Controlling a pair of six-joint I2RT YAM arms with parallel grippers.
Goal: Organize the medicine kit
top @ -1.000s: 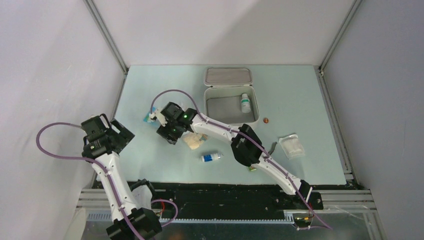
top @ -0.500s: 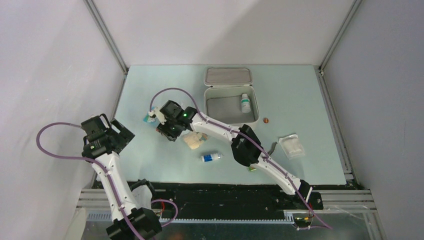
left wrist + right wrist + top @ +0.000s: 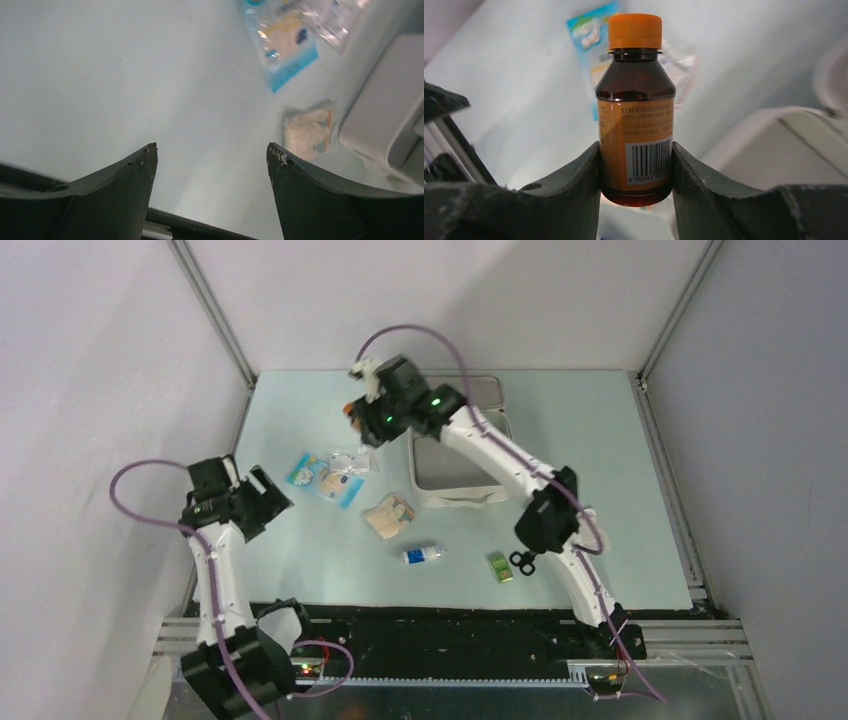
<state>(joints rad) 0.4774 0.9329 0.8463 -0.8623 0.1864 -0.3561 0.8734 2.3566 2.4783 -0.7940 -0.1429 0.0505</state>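
The medicine kit (image 3: pixel 441 499) is a white soft case lying open at the back middle of the table; my right arm crosses over it. It also shows in the right wrist view (image 3: pixel 804 145) and the left wrist view (image 3: pixel 385 110). My right gripper (image 3: pixel 368 410) is raised left of the kit's lid (image 3: pixel 492 389). It is shut (image 3: pixel 636 170) on a brown medicine bottle (image 3: pixel 636 105) with an orange cap and a barcode label, also seen from above (image 3: pixel 351 408). My left gripper (image 3: pixel 268 498) is open and empty (image 3: pixel 212 150) over bare table at the left.
A blue packet (image 3: pixel 322 480) and a clear packet (image 3: pixel 351 461) lie left of the kit. A beige gauze packet (image 3: pixel 388 517) lies below them. A small white and blue bottle (image 3: pixel 423 555), a green item (image 3: pixel 500 567) and a small black item (image 3: pixel 522 560) lie nearer the front.
My right arm has lifted from the packets at mid-left and swung to the back, beside the kit's lid, with the brown bottle in its jaws. My left arm has shifted slightly right.
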